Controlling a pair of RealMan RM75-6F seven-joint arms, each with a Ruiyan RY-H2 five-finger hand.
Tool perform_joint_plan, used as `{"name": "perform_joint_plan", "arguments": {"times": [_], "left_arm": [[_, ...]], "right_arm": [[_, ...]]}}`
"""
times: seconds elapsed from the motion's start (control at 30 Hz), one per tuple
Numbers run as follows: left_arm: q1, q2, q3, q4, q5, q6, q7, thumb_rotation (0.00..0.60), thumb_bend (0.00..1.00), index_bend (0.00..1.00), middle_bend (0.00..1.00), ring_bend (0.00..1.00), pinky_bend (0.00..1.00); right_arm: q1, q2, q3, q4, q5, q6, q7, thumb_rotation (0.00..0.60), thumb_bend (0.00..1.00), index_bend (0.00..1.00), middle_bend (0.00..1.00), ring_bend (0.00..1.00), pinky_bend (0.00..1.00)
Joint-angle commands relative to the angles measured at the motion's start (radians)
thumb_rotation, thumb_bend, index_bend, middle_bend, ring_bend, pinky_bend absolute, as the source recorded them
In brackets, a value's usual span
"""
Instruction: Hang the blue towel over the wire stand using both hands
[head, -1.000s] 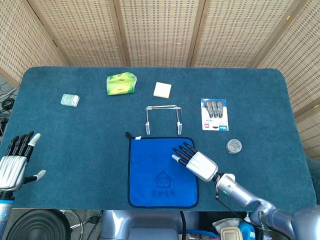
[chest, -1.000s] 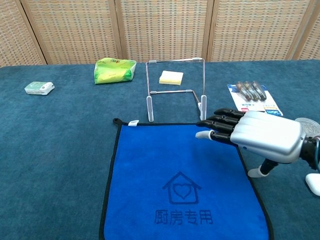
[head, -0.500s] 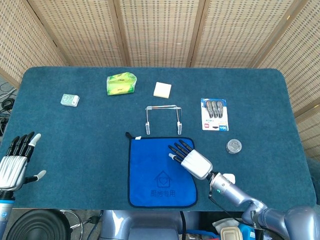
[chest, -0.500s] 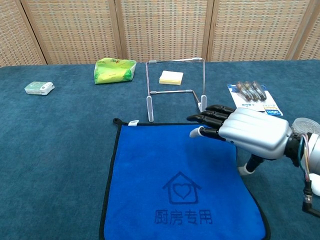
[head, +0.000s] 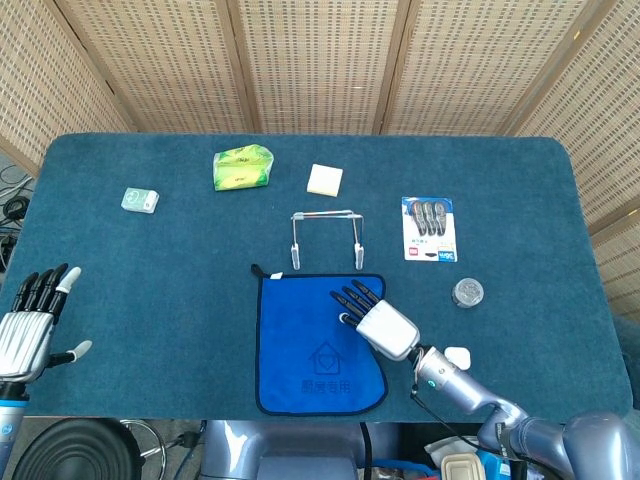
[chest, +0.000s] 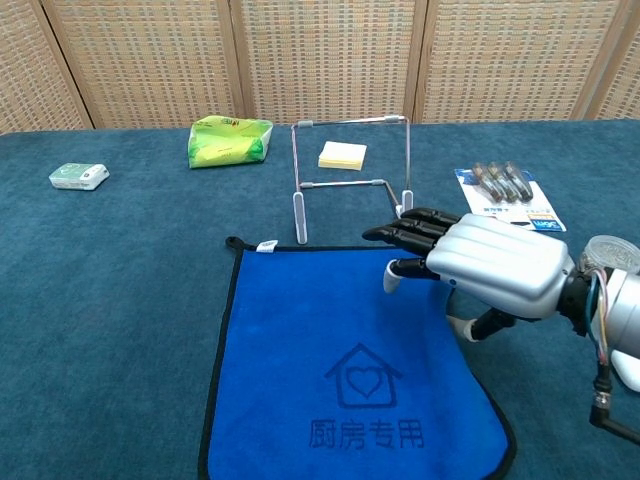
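Right hand (head: 378, 326) at blue towel's right edge, thumb and index finger closing, gripping nothing; left hand (head: 28, 330) open, empty — wire stand (chest: 350, 175) bare.

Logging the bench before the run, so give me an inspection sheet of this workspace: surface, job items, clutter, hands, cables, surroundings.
Surface: teal carpeted table.
Job's things: blue square towel lies flat near the front edge; wire stand upright just behind it, bare.
Clutter: green packet, pale yellow sticky-note pad, small white box, carded tool pack, round silver tin.
Hands: right hand over the towel's right side, thumb and index finger closing; left hand open at the table's left edge.
Cables: thin wire at the right wrist.
Surroundings: woven wicker screens.
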Motion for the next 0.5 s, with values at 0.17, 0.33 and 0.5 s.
{"name": "perform_joint_plan", "arguments": {"times": [0.17, 0.33, 0.5], "left_arm": [[-0.001, 0.0, 0.001, 0.0, 0.001, -0.001, -0.001, 0.6, 0.05, 0.0, 0.0, 0.0, 0.0], [-0.002, -0.001, 0.002, 0.0, 0.001, -0.003, 0.001, 0.6, 0.05, 0.0, 0.0, 0.0, 0.0], [-0.013, -0.011, 0.001, 0.012, 0.004, -0.017, 0.017, 0.6, 0.05, 0.0, 0.0, 0.0, 0.0]], "right_arm": [[0.0, -0.016, -0.009, 0.027, -0.006, 0.017, 0.012, 0.6, 0.46, 0.52, 0.05, 0.0, 0.0], [0.0, -0.023, -0.01, 0.038, -0.003, 0.023, 0.022, 0.6, 0.59, 0.63, 0.05, 0.0, 0.0], [0.001, -0.022, -0.008, 0.036, 0.003, 0.026, 0.032, 0.6, 0.62, 0.65, 0.05, 0.0, 0.0]]}}
